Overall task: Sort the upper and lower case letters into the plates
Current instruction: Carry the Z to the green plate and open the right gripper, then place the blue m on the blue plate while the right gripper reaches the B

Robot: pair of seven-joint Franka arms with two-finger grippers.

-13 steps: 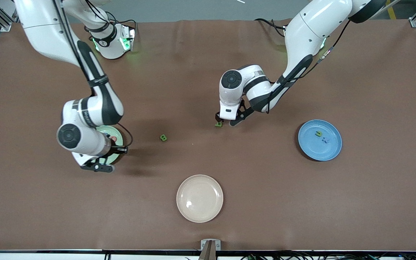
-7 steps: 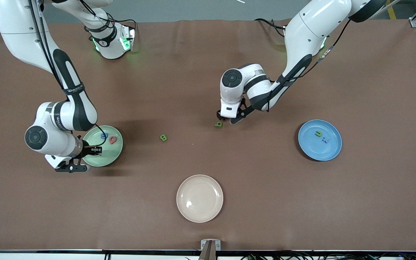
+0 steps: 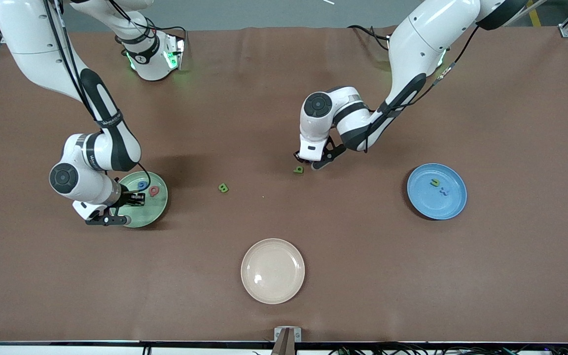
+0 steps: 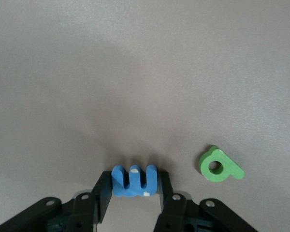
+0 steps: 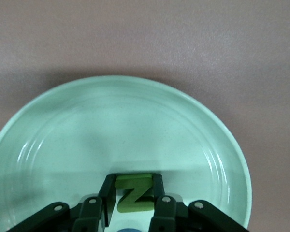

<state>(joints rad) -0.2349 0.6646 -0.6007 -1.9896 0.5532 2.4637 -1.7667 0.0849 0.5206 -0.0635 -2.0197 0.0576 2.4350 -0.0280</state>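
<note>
My right gripper [image 3: 135, 199] is over the pale mint green plate [image 3: 155, 209] and is shut on a green letter Z [image 5: 133, 193], low above the plate's bare middle [image 5: 121, 121]. A blue letter [image 3: 142, 185] and a red letter [image 3: 154, 191] lie in that plate. My left gripper [image 3: 305, 161] is closing on a blue letter [image 4: 134, 181] just above the table near its middle. A green letter [image 3: 298, 169] lies on the table beside it and also shows in the left wrist view [image 4: 220, 165]. The medium blue plate [image 3: 454, 202] holds a green letter [image 3: 434, 183] and a blue letter [image 3: 444, 191].
A green letter B [image 3: 223, 187] lies on the table between the two grippers. A cream-beige plate [image 3: 272, 270] sits nearer to the front camera, toward the table's front edge.
My right arm swung out toward its end of the table and came back over the mint plate with the Z. My left gripper began closing on the blue letter.
</note>
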